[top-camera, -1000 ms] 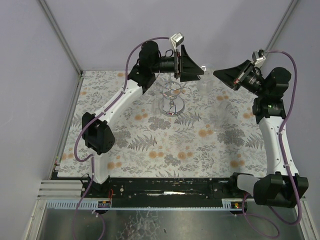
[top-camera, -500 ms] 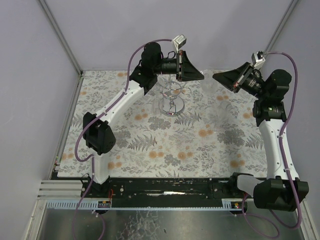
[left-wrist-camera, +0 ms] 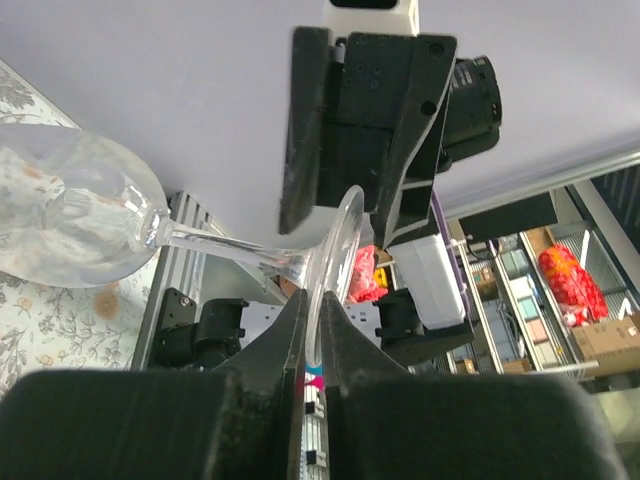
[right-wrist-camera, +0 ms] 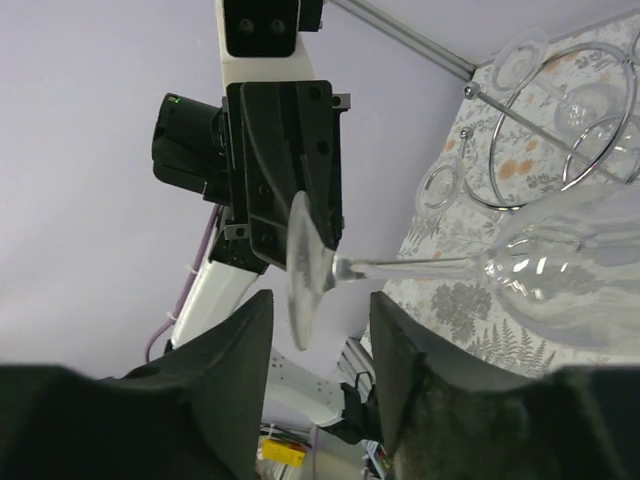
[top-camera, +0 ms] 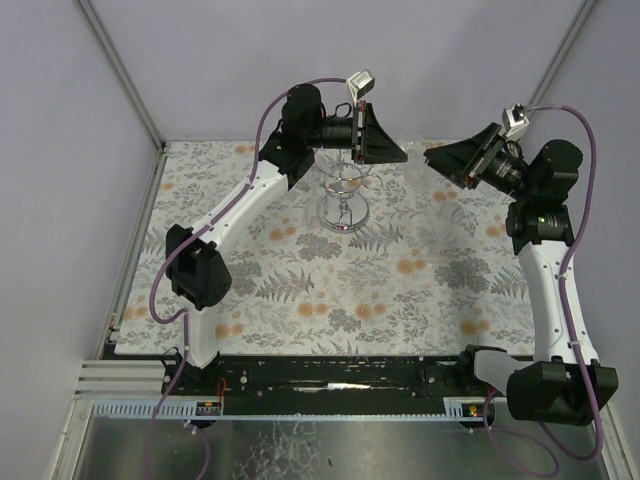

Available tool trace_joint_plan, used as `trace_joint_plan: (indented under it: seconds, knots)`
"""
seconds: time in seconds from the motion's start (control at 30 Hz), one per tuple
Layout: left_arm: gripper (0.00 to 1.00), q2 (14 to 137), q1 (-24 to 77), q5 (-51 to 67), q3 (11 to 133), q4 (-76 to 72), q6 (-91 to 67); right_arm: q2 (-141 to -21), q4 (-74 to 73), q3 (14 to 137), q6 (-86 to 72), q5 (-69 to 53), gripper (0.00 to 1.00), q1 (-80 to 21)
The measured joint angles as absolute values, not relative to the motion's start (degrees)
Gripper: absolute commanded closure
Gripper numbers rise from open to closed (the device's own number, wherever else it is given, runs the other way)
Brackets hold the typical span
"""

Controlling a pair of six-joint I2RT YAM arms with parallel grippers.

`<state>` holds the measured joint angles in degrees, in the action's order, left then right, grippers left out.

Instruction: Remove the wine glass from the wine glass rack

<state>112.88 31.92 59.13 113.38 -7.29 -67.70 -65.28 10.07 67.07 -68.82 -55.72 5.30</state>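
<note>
A clear wine glass (left-wrist-camera: pixel 70 215) hangs upside down in the air, its bowl over the floral cloth. My left gripper (left-wrist-camera: pixel 317 330) is shut on the rim of its round foot (left-wrist-camera: pixel 335 255). My right gripper (right-wrist-camera: pixel 320 310) faces it from the other side, open. The foot (right-wrist-camera: pixel 305 265) stands between its fingers without touching them. The chrome wine glass rack (top-camera: pixel 343 200) stands on the table below and left of the two grippers. Its wire rings (right-wrist-camera: pixel 482 180) still carry other glasses.
The two grippers (top-camera: pixel 415 153) meet tip to tip high above the back of the floral cloth (top-camera: pixel 400 290). Purple walls close the back and sides. The arm bases and a black rail (top-camera: pixel 330 385) line the near edge.
My left gripper shut on the glass foot. My right gripper, shut on that foot until half a second ago, has opened and let it go.
</note>
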Motion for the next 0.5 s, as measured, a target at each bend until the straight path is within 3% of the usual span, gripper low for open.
trace_joint_plan:
  seconds: [0.07, 0.13, 0.3, 0.5]
  knots:
    - [1.0, 112.9, 31.8, 60.2, 114.0, -7.4, -67.2, -65.3, 8.4, 67.7, -67.7, -55.5, 0.22, 5.3]
    - [1.0, 112.9, 31.8, 61.7, 115.7, -6.5, -65.6, -65.3, 7.4, 68.6, -67.0, -54.9, 0.16, 5.3]
    - [1.0, 112.1, 31.6, 63.8, 125.7, 4.8, -50.0, -65.3, 10.0, 71.0, -69.0, -54.3, 0.14, 5.2]
    - [1.0, 103.5, 31.6, 60.7, 123.8, 21.3, -21.6, -68.4, 11.3, 73.2, -71.2, -53.2, 0.13, 5.2]
